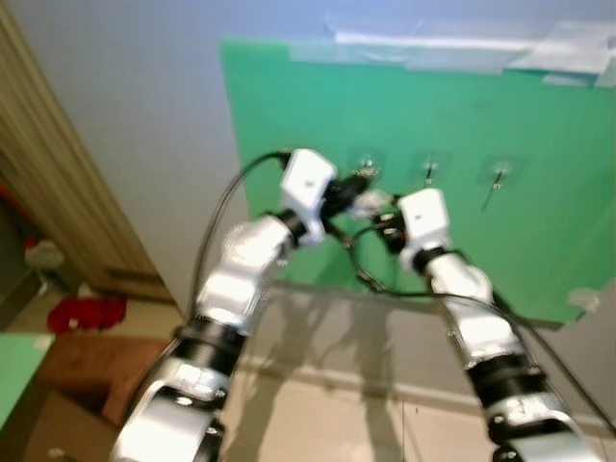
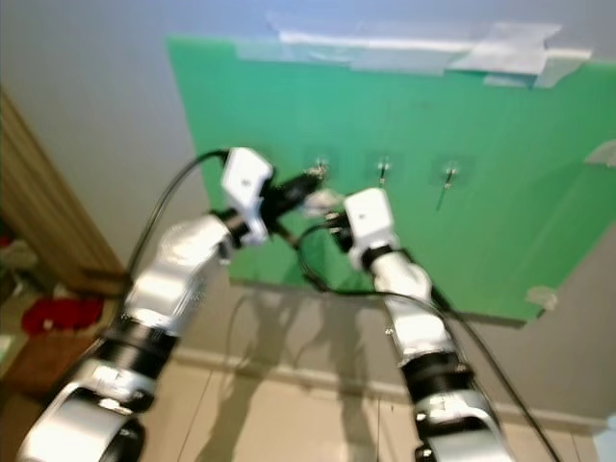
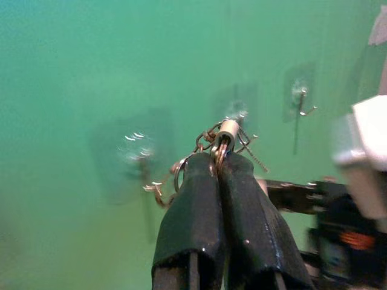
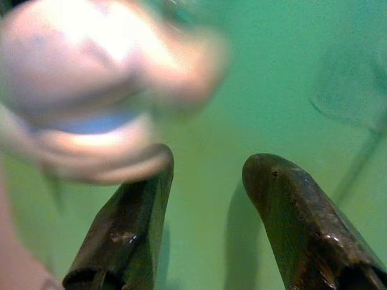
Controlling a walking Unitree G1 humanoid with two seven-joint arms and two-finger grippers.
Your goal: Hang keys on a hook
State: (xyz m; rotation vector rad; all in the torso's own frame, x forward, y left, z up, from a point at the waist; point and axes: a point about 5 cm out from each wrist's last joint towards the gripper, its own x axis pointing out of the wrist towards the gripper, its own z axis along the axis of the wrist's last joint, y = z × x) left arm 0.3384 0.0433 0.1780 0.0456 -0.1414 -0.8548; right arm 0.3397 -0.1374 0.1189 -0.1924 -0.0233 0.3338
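Taped to a pale wall, our green board [image 1: 462,125] carries a row of small metal hooks [image 1: 429,171]. Our left gripper [image 3: 219,166] pinches the silver key bunch on its wire ring [image 3: 225,134], presumably to loop it on the second hook from the left. Right gripper [image 4: 208,181], fingers apart, waits beside it.
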